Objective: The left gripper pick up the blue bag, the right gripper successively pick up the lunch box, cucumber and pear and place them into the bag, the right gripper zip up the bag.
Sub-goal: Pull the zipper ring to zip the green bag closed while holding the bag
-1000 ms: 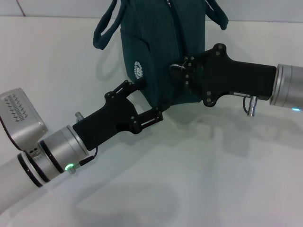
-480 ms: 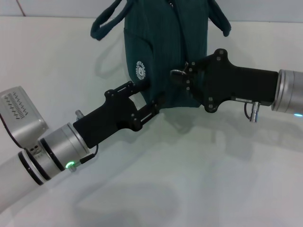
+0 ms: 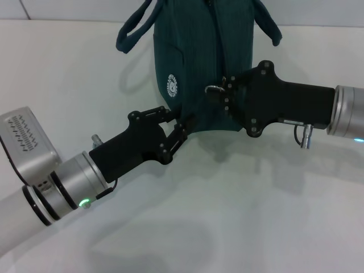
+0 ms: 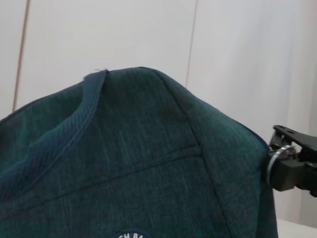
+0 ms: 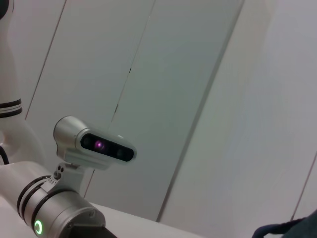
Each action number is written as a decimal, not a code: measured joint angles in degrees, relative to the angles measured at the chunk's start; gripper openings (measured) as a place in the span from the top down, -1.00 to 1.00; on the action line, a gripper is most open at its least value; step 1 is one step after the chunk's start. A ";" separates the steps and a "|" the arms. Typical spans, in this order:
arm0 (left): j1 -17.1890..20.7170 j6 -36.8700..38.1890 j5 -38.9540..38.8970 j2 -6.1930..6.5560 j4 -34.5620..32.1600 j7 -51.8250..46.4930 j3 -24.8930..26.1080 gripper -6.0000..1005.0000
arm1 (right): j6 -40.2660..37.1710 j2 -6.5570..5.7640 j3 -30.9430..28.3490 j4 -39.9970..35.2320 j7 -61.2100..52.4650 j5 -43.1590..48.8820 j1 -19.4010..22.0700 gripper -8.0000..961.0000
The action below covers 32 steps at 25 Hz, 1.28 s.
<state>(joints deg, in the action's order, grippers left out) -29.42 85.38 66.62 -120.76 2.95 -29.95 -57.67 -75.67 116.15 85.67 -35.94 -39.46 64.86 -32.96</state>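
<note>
On the white surface (image 3: 239,216), one blue bag (image 3: 202,62) with two handles; left tool (image 3: 181,126) pinching its lower corner, right tool (image 3: 219,91) holding its metal zipper pull ring.

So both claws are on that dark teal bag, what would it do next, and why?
Probably the right gripper draws along the bag's zip line: it sits at that central seam, while the left gripper steadies the bag's lower edge. No food shows outside.

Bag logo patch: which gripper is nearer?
Left. The left gripper sits just below the round logo patch at the bag's lower edge; the right gripper is across the bag's front, farther away.
</note>
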 joint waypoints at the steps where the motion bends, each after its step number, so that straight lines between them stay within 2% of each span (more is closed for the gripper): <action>1: 0.02 0.07 0.02 -0.02 0.00 0.27 0.02 0.37 | -0.02 0.01 0.09 0.14 0.00 0.00 -0.02 0.91; 2: 0.05 0.12 0.03 -0.02 0.01 0.66 0.06 0.47 | -0.06 0.02 0.24 0.35 -0.04 0.00 -0.08 0.91; 7: 0.17 0.21 0.03 -0.02 0.24 1.78 0.10 0.68 | -1.12 0.00 0.65 1.49 -3.15 -0.23 -0.36 0.91; 13: 0.73 0.23 0.03 -0.01 0.25 4.02 0.09 0.81 | -2.77 -0.11 0.68 1.97 -8.45 -1.72 1.45 0.91; 19: 1.28 0.42 0.77 0.00 0.32 7.20 -0.06 0.86 | -2.57 -0.18 0.24 3.65 -15.29 -1.84 2.62 0.91; 24: 1.19 0.35 3.29 0.02 0.01 8.52 -0.06 0.86 | -2.43 -0.11 0.17 7.06 -19.06 -2.18 2.21 0.91; 32: 0.95 0.36 5.09 0.03 -0.30 10.53 -0.07 0.87 | -2.86 -0.18 0.52 8.36 -24.15 -2.17 2.14 0.90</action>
<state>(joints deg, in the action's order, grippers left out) -28.47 85.75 71.71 -120.72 2.65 -19.42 -57.74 -78.53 115.98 86.19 -27.59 -63.61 62.68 -30.82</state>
